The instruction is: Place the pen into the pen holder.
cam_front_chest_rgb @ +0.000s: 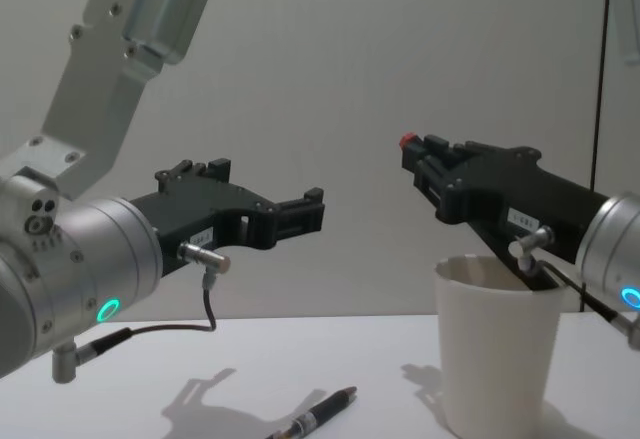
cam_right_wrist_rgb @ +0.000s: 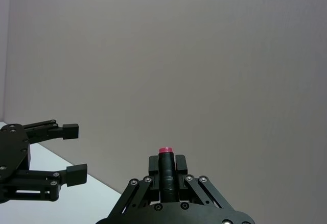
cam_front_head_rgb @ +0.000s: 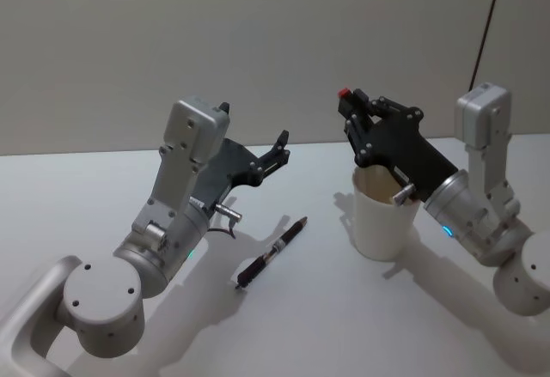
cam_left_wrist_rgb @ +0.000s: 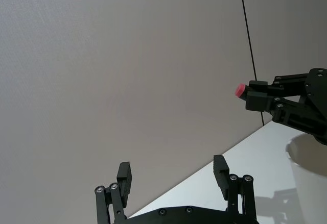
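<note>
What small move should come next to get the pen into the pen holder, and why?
Probably lower the right tool and let its pen go into the pen holder. The left tool hangs open above the table, and another pen lies flat beside the pen holder. The right tool, above it, is shut on a red-tipped pen.

A white table [cam_front_head_rgb: 326, 334] with a smooth, matt top spans the foreground from one side to the other. Behind the table stands a plain, pale grey wall [cam_front_head_rgb: 258, 42], bare and even in tone; the two meet in a straight line along the table's far edge. A thin dark cable [cam_front_head_rgb: 486, 25] runs down the wall above the table's far right corner, slanting slightly in the head view and nearly vertical in the chest view, and reaches down towards the table's back edge. Soft grey shadows [cam_front_chest_rgb: 200, 396] lie on the table's top, darkest near its front.
</note>
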`<state>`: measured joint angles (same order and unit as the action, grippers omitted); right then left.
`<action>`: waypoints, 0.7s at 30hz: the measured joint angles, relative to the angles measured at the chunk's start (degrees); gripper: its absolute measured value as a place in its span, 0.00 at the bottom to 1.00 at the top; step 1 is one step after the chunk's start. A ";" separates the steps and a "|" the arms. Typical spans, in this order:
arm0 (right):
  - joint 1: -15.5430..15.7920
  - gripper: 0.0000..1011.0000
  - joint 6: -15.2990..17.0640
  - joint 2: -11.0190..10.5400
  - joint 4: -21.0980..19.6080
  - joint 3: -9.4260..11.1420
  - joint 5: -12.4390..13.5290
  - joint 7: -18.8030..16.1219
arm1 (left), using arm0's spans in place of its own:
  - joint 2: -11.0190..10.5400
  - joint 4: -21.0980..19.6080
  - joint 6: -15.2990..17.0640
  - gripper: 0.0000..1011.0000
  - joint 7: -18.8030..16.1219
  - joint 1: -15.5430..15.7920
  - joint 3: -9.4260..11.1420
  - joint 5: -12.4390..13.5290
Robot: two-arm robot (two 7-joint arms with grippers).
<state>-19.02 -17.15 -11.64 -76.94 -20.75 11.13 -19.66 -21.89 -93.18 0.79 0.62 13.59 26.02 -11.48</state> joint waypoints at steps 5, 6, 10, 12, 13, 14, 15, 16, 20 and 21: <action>0.33 0.18 -0.01 -0.18 0.02 0.01 -0.34 0.32 | 0.00 0.00 0.00 0.99 0.00 0.00 0.00 0.00; 0.40 0.18 -0.01 -0.23 0.02 0.02 -0.39 0.38 | 0.00 0.00 0.00 0.99 0.00 0.00 0.00 0.00; 0.65 0.18 -0.01 -0.41 0.02 0.08 -0.65 0.70 | 0.00 0.00 0.00 0.99 0.00 0.00 0.00 0.00; 0.84 0.18 0.00 -0.51 0.00 0.11 -0.81 0.89 | 0.00 0.00 0.00 0.99 0.00 0.00 0.00 0.00; 0.88 0.18 0.00 -0.55 -0.01 0.12 -0.87 0.97 | 0.00 0.00 0.00 0.99 0.00 0.00 0.00 0.00; 0.97 0.18 0.00 -0.62 -0.04 0.14 -0.98 1.13 | 0.00 0.00 0.00 0.99 0.00 0.00 0.00 0.00; 1.04 0.18 0.01 -0.65 -0.05 0.16 -1.06 1.21 | 0.00 0.00 0.00 0.99 0.00 0.00 0.00 0.00; 1.08 0.18 0.01 -0.67 -0.06 0.17 -1.10 1.27 | 0.00 0.00 0.00 0.99 0.00 0.00 0.00 0.00; 1.28 0.18 0.03 -0.81 -0.12 0.24 -1.35 1.61 | 0.00 0.00 0.00 0.99 0.00 0.00 0.00 0.00; 1.32 0.18 0.03 -0.82 -0.12 0.25 -1.39 1.66 | 0.00 0.00 0.00 0.99 0.00 0.00 0.00 0.00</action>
<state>-17.70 -17.12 -12.47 -77.06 -20.51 9.75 -18.01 -21.89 -93.18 0.79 0.63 13.59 26.03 -11.48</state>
